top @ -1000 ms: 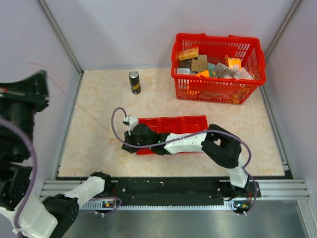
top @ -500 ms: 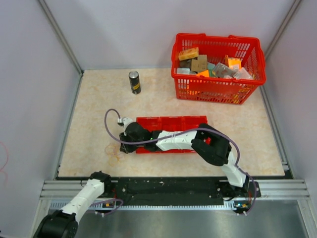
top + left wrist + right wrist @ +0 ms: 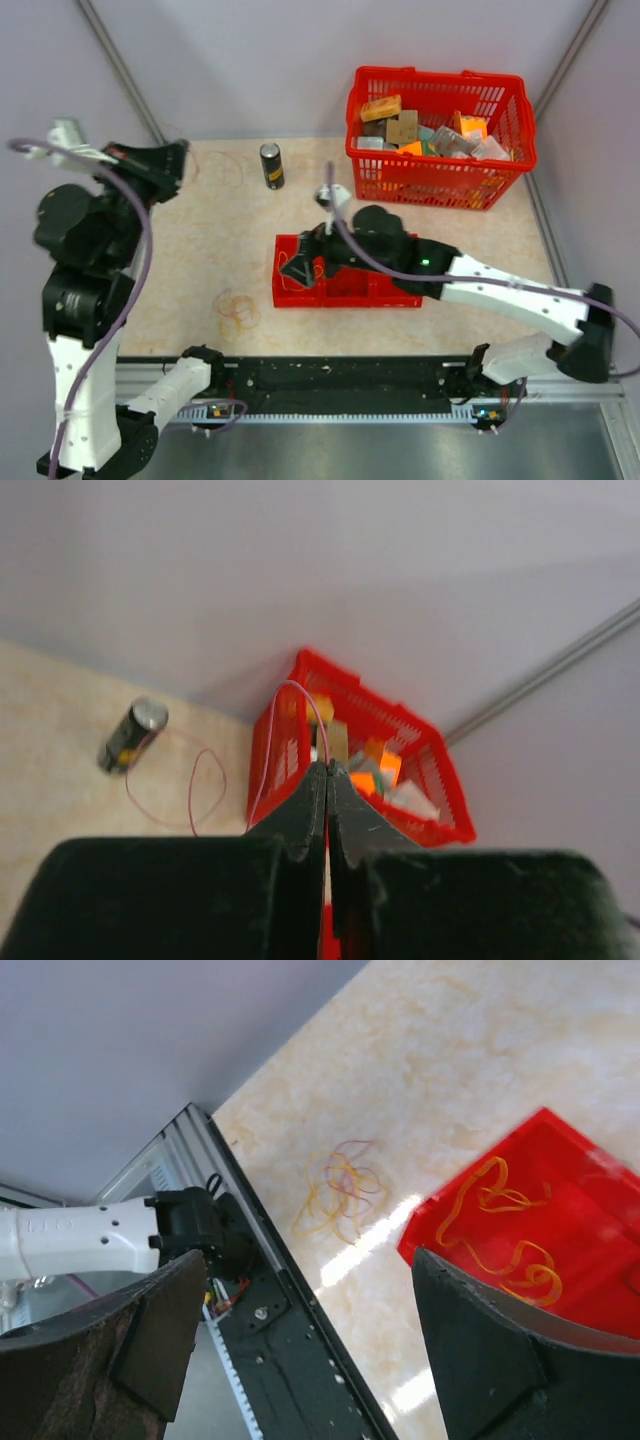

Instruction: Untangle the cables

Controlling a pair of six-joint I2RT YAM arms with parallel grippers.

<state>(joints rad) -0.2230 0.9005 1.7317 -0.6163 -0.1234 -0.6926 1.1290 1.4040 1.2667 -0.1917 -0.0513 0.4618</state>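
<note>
My left gripper (image 3: 180,158) (image 3: 328,765) is raised high at the far left and is shut on a thin red cable (image 3: 262,750). That cable (image 3: 228,172) arcs out of the tips and hangs in loops by the can. A tangle of yellow-orange and red cables (image 3: 237,312) (image 3: 340,1195) lies on the table left of the red tray (image 3: 395,288) (image 3: 590,1190). One yellow-orange cable (image 3: 500,1230) lies inside the tray's left end. My right gripper (image 3: 300,270) (image 3: 310,1260) hovers above that end, open, with nothing between its fingers.
A dark can (image 3: 271,165) (image 3: 130,735) stands at the back of the table. A red basket (image 3: 440,135) (image 3: 400,780) full of small packages sits at the back right. The black rail (image 3: 300,1360) with the left arm's base runs along the near edge.
My right gripper has opened and moved from the table left of the tray to above its left end. My left arm has swung down into view with the red cable.
</note>
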